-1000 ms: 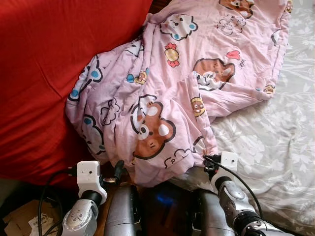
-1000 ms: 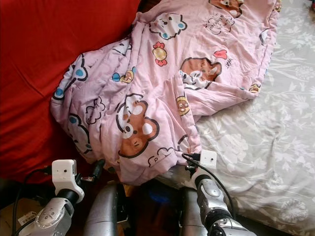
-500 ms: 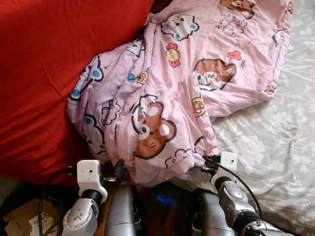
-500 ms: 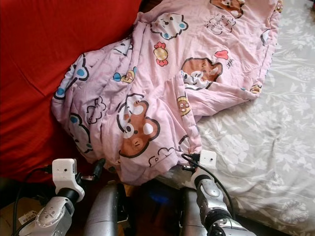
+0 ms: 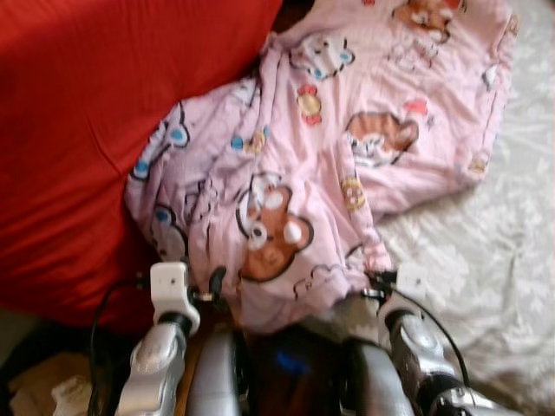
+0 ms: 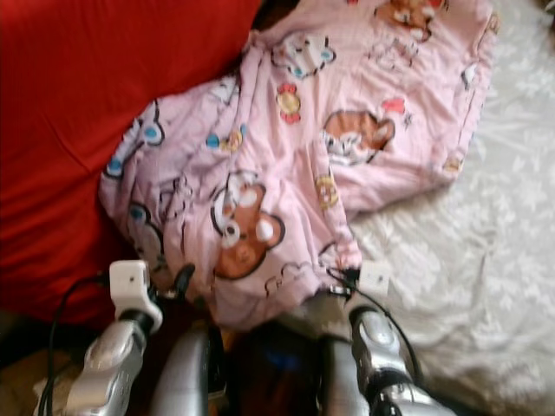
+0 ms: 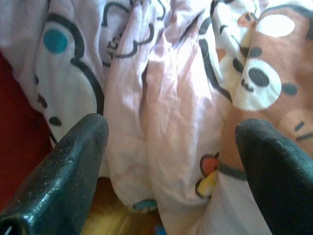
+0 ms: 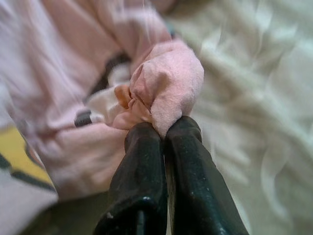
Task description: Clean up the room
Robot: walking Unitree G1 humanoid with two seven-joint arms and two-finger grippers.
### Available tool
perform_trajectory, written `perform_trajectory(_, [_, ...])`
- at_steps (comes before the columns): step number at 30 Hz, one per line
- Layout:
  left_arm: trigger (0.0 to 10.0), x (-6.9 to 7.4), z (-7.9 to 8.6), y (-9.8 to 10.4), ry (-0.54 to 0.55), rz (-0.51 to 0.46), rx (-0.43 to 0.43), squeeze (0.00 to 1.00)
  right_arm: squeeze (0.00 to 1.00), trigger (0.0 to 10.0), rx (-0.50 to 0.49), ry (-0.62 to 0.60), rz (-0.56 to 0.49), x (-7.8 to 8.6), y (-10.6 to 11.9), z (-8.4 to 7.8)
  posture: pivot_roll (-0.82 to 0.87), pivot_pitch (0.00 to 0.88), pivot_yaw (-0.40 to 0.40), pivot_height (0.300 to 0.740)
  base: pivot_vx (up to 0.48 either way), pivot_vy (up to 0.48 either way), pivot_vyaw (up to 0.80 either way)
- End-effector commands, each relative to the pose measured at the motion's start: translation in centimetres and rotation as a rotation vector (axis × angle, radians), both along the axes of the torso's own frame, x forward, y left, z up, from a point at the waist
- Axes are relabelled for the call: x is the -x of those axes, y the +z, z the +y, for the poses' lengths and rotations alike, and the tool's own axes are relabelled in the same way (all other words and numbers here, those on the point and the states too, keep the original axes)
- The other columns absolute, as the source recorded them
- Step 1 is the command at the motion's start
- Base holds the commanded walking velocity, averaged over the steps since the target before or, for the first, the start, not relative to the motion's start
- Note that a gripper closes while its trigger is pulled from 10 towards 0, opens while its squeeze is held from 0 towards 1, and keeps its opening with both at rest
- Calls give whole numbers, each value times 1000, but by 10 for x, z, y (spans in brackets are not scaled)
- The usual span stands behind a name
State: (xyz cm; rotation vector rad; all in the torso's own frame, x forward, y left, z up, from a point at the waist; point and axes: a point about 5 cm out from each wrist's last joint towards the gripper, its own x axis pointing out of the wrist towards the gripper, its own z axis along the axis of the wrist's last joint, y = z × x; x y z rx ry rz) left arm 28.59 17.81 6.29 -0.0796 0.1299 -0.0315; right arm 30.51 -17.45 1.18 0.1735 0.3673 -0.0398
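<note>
Blanket (image 5: 321,173): a pink cartoon-print quilt is seen rumpled on the bed, its near hem hanging at the bed's front edge.
Right gripper (image 8: 164,134): clamped tight on a bunched corner of the blanket, at its near right hem.
Left gripper (image 7: 171,161): spread wide, nothing held; a hanging fold of the blanket lies between the fingers, at the near left hem.
Step in hand: the left fingers should probably be closed on that fold before any pull, so both corners are lifted evenly; blur makes the depth uncertain.
Bedsheet (image 5: 486,260): grey floral, exposed right of the blanket.
Red cover (image 5: 95,113): bordered by the blanket's left side, farther back.
</note>
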Motion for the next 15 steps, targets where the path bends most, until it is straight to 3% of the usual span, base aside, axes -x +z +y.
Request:
perform_trajectory(1, [10000, 6, 9, -14, 28, 52, -24, 0, 0, 10000, -10, -12, -12, 6, -4, -2, -25, 135, 25, 637, 0, 0, 0])
perform_trajectory(6, [10000, -1, 11, -22, 42, 76, -28, 0, 0, 10000, -26, 32, -97, 4, 4, 0, -43, 96, 18, 637, 0, 0, 0])
perform_trajectory(15, [10000, -13, 8, -24, 42, 75, -31, 0, 0, 10000, -12, 15, -114, 0, 9, 0, -53, 44, 9, 702, 0, 0, 0])
